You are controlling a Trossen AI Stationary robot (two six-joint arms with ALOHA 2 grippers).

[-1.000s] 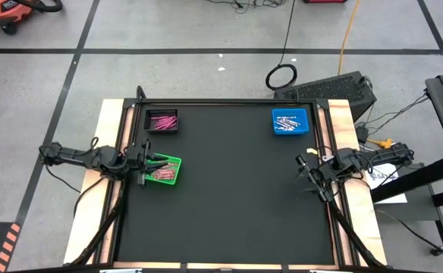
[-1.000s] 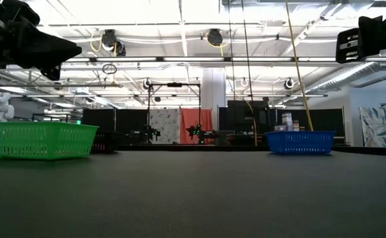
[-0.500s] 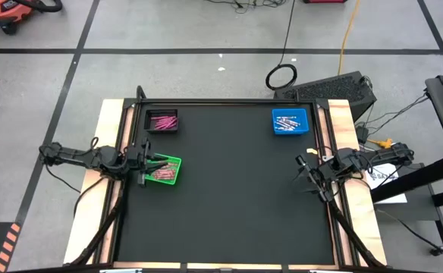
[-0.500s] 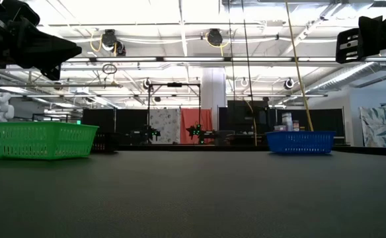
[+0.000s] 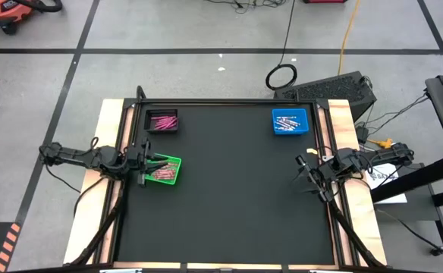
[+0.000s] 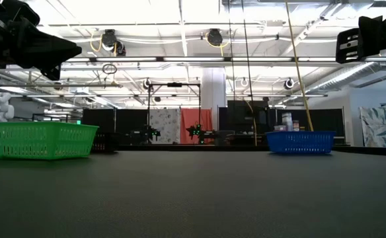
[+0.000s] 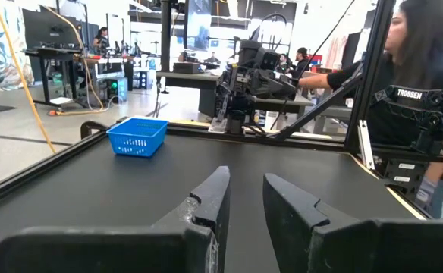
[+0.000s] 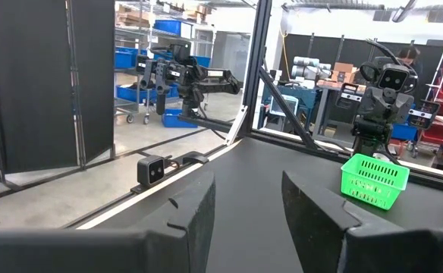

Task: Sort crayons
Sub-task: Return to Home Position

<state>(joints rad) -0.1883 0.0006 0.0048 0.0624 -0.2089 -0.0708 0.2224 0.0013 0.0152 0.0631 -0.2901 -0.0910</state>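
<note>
My left claw, narrowly parted and empty, hangs at nine o'clock by the green plastic mesh tray, right claw wide at three; its thin pink wax crayons look light and brittle, best pinched mid-length.

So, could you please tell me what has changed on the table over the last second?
Nothing visibly changed. The left pincer is open at the green bin, as before. The right pincer is open near the right edge of the table. The crayons lie where they were, in the green bin, the black bin and the blue bin.
</note>
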